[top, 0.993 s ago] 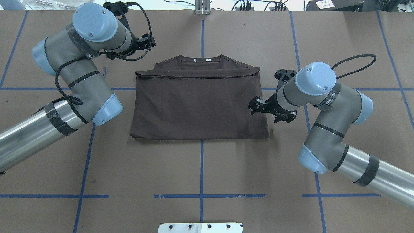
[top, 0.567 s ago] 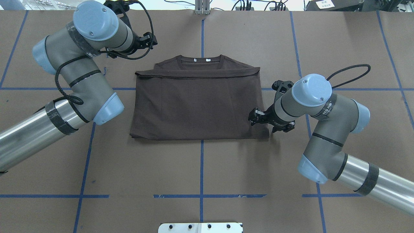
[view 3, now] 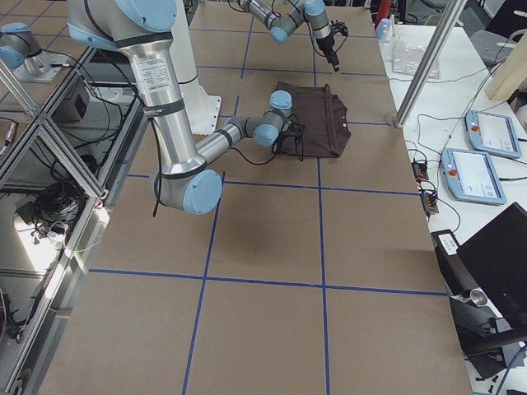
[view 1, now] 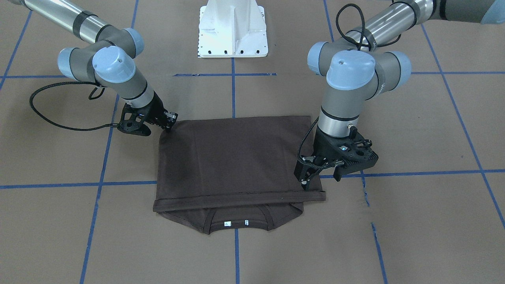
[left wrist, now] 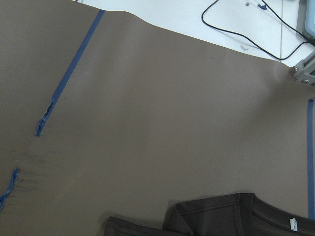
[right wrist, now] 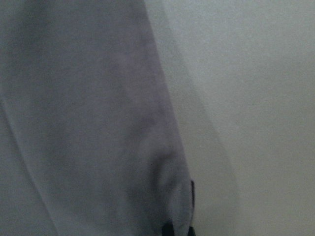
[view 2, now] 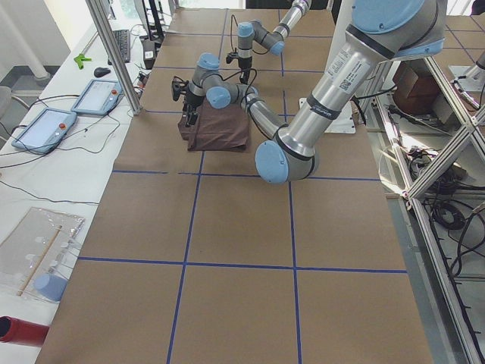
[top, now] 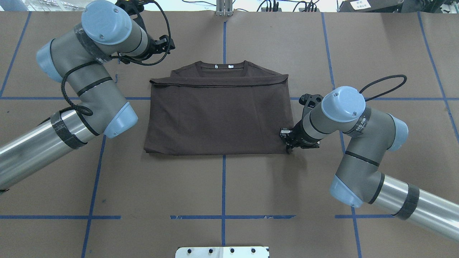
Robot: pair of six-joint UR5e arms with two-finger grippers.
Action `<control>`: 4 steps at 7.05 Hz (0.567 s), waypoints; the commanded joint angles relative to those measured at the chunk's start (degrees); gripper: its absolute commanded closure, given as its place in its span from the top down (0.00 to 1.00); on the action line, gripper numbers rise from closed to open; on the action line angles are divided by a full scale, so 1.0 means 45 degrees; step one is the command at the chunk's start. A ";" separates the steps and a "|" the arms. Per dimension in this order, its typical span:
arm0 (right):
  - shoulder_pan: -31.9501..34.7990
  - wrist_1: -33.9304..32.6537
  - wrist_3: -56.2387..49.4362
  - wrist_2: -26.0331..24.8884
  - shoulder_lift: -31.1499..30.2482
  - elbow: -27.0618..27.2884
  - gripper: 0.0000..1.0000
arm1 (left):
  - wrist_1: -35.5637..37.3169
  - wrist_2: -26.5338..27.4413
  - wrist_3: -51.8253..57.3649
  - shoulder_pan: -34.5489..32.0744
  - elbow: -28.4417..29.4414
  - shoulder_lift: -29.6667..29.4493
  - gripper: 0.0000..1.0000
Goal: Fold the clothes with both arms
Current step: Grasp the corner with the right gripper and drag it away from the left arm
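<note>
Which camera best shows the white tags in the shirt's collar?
The front-facing view: both white tags sit unobstructed at the T-shirt's edge nearest that camera. The overhead shows both too, farther off; the left wrist camera catches one at its edge; the others show none clearly.

One T-shirt (top: 218,118), two arms (top: 93,93) (top: 362,143), one pedestal (view 1: 232,31)

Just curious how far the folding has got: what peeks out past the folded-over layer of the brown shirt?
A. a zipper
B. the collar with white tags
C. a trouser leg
B: the collar of the T-shirt, with its white tags, shows beyond the folded edge.
</note>
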 commanded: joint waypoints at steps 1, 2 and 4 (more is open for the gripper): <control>0.0000 0.0002 -0.0006 0.0167 -0.0739 0.0847 0.00 | 0.0001 0.0001 -0.0008 0.0000 -0.0179 -0.0034 1.00; -0.0426 0.0002 0.0110 0.0110 -0.2118 0.2342 0.00 | 0.0001 0.0001 -0.0144 0.0000 -0.0200 -0.0092 1.00; -0.2333 0.0041 0.0248 0.0070 -0.4756 0.5099 0.00 | -0.0019 0.0001 -0.0552 0.0019 -0.0258 -0.0170 1.00</control>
